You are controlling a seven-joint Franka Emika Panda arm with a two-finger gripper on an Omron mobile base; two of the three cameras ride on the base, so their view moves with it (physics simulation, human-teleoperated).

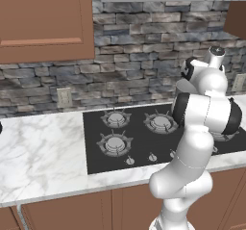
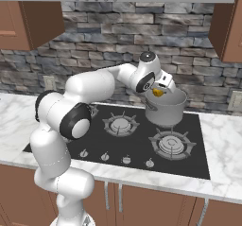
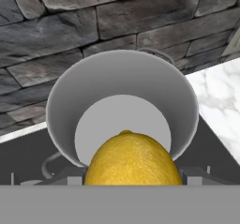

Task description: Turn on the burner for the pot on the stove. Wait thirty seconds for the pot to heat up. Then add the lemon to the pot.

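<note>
The arm reaches forward from the base and bends over the stove, its end effector closed around the lemon just above the rim of the pot. The pot, plain grey with straight sides, stands on the stove's rear right burner. From the hand view, the lemon hangs over the pot's bare interior.

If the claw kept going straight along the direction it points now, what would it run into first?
Most likely the pot. In the hand view the claw, shut on the lemon, looks straight into the pot's open mouth, so it would probably meet the inside bottom. Depth is hard to judge there.
</note>
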